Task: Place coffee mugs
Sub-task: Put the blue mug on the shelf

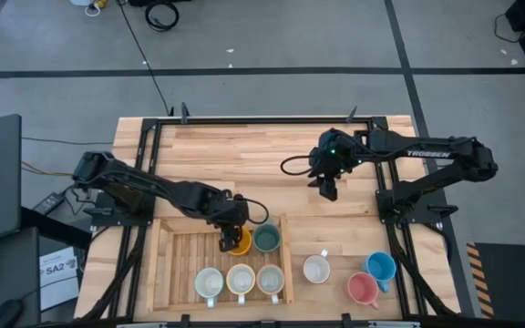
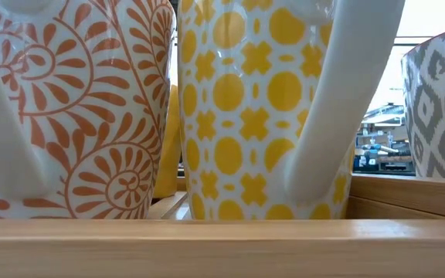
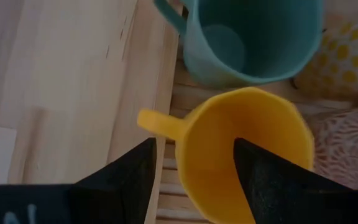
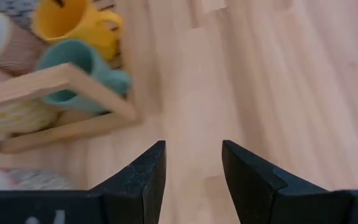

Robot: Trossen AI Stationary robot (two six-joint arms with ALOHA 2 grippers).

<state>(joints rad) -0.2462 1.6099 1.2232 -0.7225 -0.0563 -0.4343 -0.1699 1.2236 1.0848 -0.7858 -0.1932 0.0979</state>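
**Setting the orange mug into the tray**

Straddling the rim of the orange mug (image 1: 240,240), the left gripper (image 1: 230,239) has one finger inside the bowl and one outside, near the handle; whether the wall is clamped or just released cannot be told from these views. The mug stands upright inside the wooden tray (image 1: 157,264), just beside the green mug (image 1: 266,239), so the pair forms a back row. Three patterned pale mugs (image 1: 240,280) stand in the front row, handles toward the tray's front edge, which packs them closely. A rim grip suits this slot, since it needs no room around the mug. Outside the tray, to its right, wait a white mug (image 1: 316,269), a blue mug (image 1: 381,267) and a pink mug (image 1: 363,289). The right gripper (image 1: 327,186) hovers over bare table, fingers apart and empty, well clear of the tray.
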